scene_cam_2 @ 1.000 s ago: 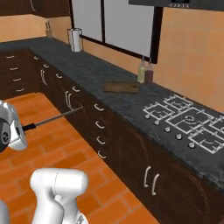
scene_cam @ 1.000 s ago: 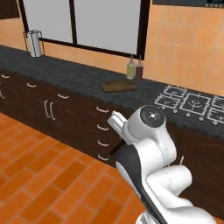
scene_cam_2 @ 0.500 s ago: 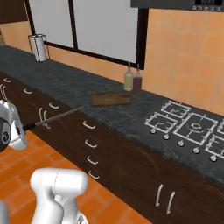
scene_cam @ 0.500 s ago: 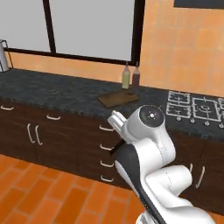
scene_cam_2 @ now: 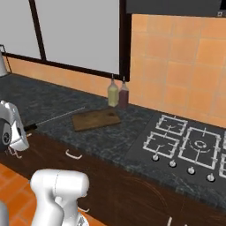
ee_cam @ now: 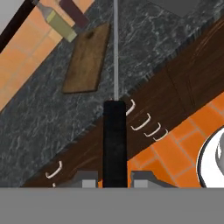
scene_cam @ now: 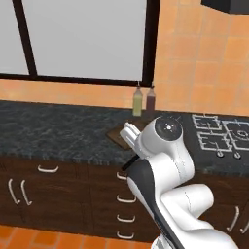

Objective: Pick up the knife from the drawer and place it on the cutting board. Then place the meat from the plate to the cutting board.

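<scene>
My jaws grip the knife (ee_cam: 114,131) by its black handle, blade pointing straight ahead; the cutting board (ee_cam: 86,59) lies ahead, just left of the tip

Gripper (ee_cam: 114,178) raised — fingers clamped, pointing forward.

Knife (ee_cam: 115,109): matt black handle, smooth silver-grey metal blade. Cutting board (ee_cam: 86,59): brown wood, visible grain, matt. Tabletop (scene_cam_2: 62,106): dark speckled stone, slight sheen. Floor (ee_cam: 175,148): orange tile.
</scene>
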### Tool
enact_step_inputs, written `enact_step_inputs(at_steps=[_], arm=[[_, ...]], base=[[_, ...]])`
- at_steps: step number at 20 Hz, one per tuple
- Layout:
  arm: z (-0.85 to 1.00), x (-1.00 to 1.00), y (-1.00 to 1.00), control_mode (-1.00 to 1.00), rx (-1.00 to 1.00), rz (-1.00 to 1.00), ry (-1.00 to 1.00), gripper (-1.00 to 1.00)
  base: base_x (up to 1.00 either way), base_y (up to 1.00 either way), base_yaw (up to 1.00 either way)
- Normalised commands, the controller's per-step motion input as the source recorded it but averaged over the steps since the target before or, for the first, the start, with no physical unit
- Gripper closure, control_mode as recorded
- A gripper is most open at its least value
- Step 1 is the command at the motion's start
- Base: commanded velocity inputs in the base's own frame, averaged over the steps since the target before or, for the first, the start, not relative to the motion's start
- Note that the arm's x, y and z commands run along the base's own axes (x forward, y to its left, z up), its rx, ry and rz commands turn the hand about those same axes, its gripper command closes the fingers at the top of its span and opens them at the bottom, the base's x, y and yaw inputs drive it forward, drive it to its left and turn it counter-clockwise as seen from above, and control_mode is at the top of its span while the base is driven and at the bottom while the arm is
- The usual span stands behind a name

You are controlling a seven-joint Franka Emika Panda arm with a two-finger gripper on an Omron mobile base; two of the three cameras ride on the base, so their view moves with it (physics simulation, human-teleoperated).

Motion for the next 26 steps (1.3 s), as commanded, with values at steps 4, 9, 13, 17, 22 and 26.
enact_step_inputs(at_steps=[4, 9, 13, 17, 22, 26], arm=[[0.00, 0.00, 0.00, 1.00, 0.00, 0.00, 0.00, 1.00], [0.00, 0.00, 0.00, 1.00, 0.00, 0.00, 0.00, 1.00], [0.00, 0.00, 0.00, 1.00, 0.00, 0.00, 0.00, 1.00], [-0.02, 0.38, 0.09, -1.00, 0.05, 0.00, 0.12, 1.00], [-0.07, 1.00, 0.08, -1.00, 0.01, 0.00, 0.29, 1.00], [-0.66, 1.00, 0.00, -1.00, -0.10, 0.00, 0.37, 1.00]], base=[[0.62, 0.19, -0.36], [0.51, 0.24, -0.36], [0.20, 0.31, -0.22], [0.01, 0.00, -0.01], [0.00, 0.00, 0.00], [0.00, 0.00, 0.00]])
